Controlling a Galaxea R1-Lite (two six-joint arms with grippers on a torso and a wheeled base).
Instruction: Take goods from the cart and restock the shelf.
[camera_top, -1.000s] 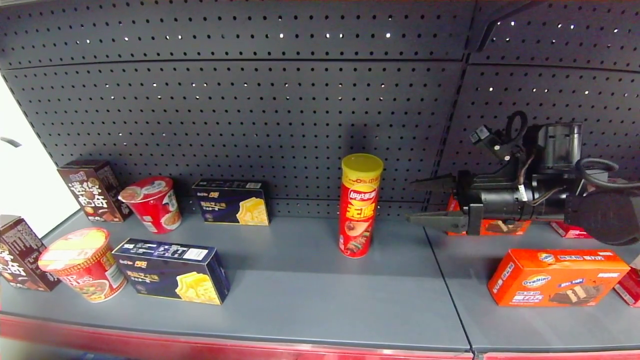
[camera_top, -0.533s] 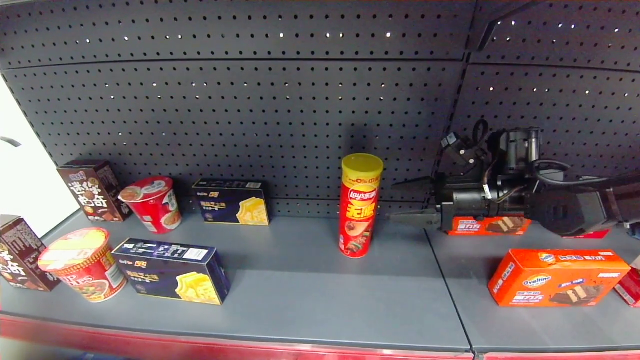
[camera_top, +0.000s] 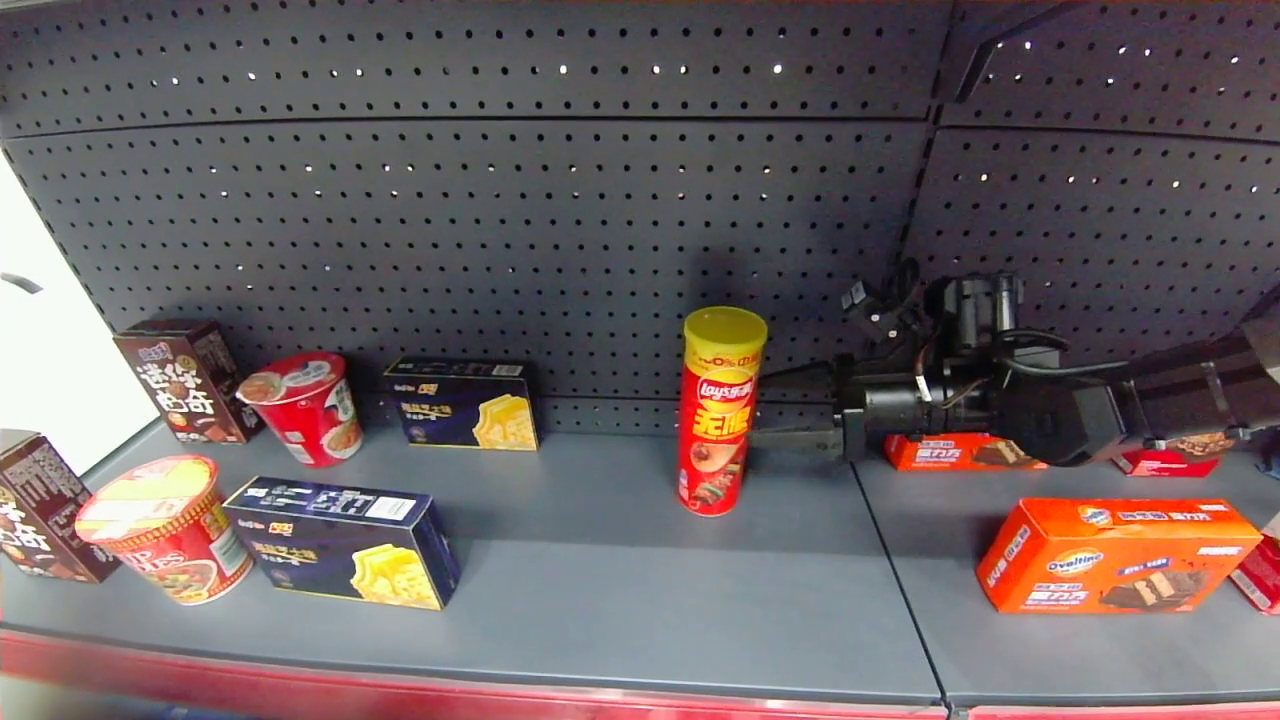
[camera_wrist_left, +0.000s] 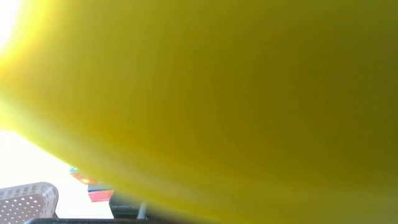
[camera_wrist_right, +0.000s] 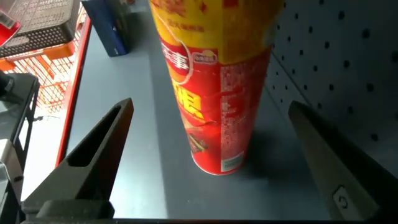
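Observation:
A tall red chips can with a yellow lid stands upright on the grey shelf, close to the pegboard back wall. My right gripper comes in level from the can's right and is open. Its fingertips are just at the can's side, one toward the wall and one toward the front. In the right wrist view the can rises between the two spread fingers of the right gripper, and I see no contact. A yellow surface lies very close to the left wrist camera.
Left of the can are two dark blue boxes, two noodle cups and brown boxes. Orange boxes lie on the right shelf section, one under my right arm. A wire basket lies beyond the shelf's red front edge.
My right arm has moved left and slightly down along the back wall, bringing the open fingers from well right of the can up to its side. The can has not moved.

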